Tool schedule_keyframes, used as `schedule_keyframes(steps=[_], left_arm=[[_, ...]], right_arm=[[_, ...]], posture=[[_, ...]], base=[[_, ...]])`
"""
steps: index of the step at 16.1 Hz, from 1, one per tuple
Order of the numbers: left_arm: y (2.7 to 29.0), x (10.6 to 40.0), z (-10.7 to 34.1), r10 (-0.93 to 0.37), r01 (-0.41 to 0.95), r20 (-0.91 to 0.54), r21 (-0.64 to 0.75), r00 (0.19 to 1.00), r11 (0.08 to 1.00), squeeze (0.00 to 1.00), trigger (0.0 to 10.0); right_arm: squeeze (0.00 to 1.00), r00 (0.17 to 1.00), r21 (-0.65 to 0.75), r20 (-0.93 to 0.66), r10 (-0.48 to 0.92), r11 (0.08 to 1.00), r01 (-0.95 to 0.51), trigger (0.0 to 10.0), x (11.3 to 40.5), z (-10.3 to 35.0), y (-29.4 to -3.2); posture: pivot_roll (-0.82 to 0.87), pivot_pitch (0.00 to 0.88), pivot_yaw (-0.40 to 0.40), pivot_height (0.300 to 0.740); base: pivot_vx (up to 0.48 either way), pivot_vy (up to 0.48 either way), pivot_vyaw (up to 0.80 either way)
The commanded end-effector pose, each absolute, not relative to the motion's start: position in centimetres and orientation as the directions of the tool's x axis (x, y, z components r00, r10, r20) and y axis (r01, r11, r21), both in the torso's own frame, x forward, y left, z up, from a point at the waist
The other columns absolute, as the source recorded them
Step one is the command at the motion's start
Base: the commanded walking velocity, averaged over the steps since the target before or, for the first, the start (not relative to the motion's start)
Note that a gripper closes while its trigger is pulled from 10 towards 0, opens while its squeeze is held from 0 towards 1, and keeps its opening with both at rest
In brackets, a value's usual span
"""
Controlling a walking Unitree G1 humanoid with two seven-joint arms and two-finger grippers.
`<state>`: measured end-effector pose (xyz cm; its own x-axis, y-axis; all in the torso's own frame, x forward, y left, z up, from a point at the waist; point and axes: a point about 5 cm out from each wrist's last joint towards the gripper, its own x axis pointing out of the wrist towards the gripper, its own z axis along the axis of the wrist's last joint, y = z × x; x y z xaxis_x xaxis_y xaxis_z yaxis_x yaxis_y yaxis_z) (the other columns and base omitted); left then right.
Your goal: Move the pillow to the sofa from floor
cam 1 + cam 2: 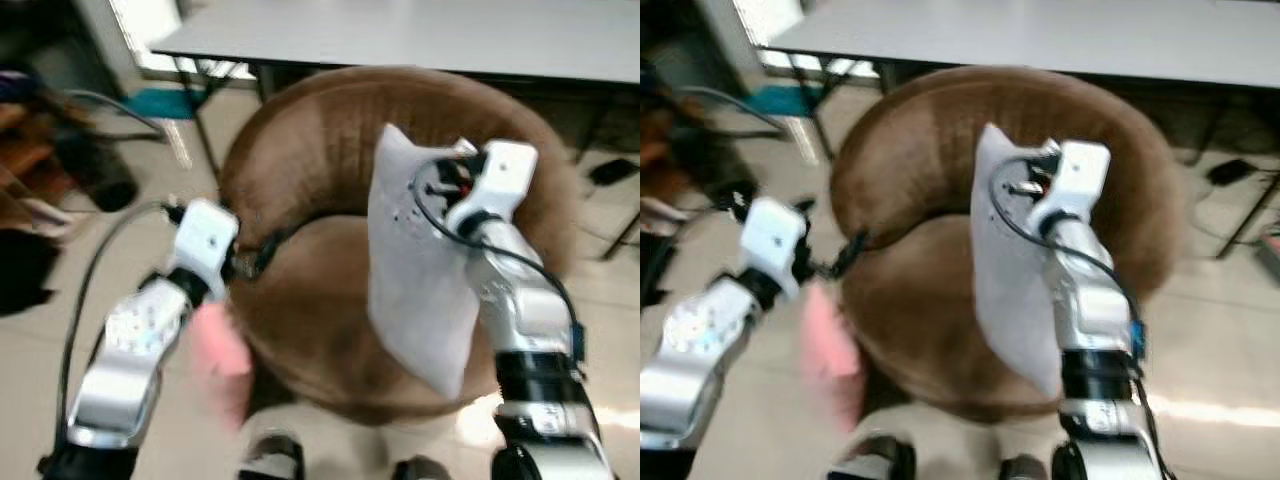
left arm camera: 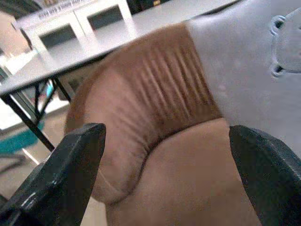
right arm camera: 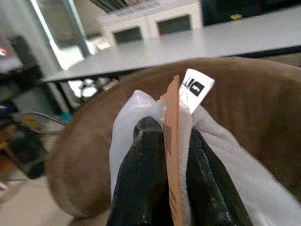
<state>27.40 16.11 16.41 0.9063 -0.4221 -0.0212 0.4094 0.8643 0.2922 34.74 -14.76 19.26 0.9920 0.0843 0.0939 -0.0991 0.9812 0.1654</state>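
Note:
A pale grey pillow (image 1: 415,280) hangs upright over the seat of the round brown sofa (image 1: 300,150). My right gripper (image 1: 440,182) is shut on its top edge. In the right wrist view both black fingers (image 3: 146,160) pinch the grey cloth beside an orange strip and a white label (image 3: 197,87). My left gripper (image 1: 255,255) is open at the sofa's left side, level with the crease between back and seat. Its fingers (image 2: 70,160) stand wide apart with nothing between them, and the pillow (image 2: 244,61) lies beyond them.
A grey table (image 1: 420,35) stands right behind the sofa. A blurred pink object (image 1: 222,355) lies low beside my left arm. Dark clutter (image 1: 90,160) and a cable sit on the tiled floor at the left.

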Motion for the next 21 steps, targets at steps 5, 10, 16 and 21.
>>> schedule_keyframes(steps=[5, 10, 16, 21], left_arm=[[15.1, 28.2, 18.4, -0.393, 0.362, 0.075, 0.261, 0.917, 0.895, 0.0, 10.0], [15.2, 28.4, 18.6, -0.388, 0.359, 0.075, 0.252, 0.919, 0.899, 0.0, 10.0], [15.4, 28.3, 18.7, -0.38, 0.349, 0.077, 0.265, 0.922, 0.899, 0.0, 10.0], [15.4, 28.3, 18.8, -0.38, 0.348, 0.08, 0.267, 0.921, 0.899, 0.0, 10.0]], right_arm=[[0.0, 0.979, 0.187, 0.188, 0.08, 0.976, -0.115, 10.0, 34.8, 21.0, -14.4], [0.0, 0.979, 0.185, 0.191, 0.077, 0.976, -0.113, 10.0, 35.0, 20.7, -14.4], [0.0, 0.975, 0.179, 0.199, 0.102, 0.974, -0.138, 10.0, 35.2, 20.7, -14.0], [0.0, 0.964, 0.187, 0.225, 0.142, 0.965, -0.186, 10.0, 35.2, 21.2, -13.3]], posture=[[0.05, 0.234, 0.052, 0.74], [0.06, 0.229, 0.053, 0.74], [0.07, 0.224, 0.041, 0.74], [0.07, 0.218, 0.04, 0.74]], base=[[0.0, 0.0, 0.0], [0.166, 0.0, -0.3], [0.284, 0.0, 0.0], [0.283, 0.0, 0.0]])
